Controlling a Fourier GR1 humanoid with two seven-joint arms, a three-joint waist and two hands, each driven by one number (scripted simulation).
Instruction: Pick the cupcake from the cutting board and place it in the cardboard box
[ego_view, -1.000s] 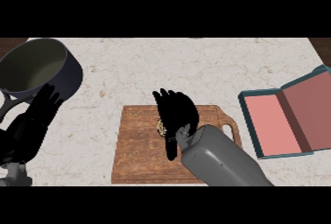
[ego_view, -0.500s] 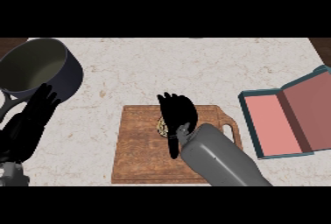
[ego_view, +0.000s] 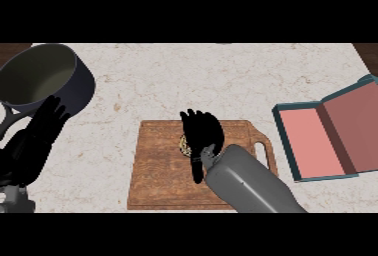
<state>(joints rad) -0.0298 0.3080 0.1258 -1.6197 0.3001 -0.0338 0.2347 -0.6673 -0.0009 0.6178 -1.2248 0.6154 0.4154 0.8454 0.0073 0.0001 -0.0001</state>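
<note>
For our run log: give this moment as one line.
right robot hand: over cupcake on cutting board | left robot hand: open, resting left | box: open, cupcake not inside

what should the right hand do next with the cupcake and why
Probably curl the right hand round the cupcake before any lift: the hand lies over it on the cutting board with fingers that look straight, only a sliver of cupcake showing at its left side. The open cardboard box waits off to the right.
</note>
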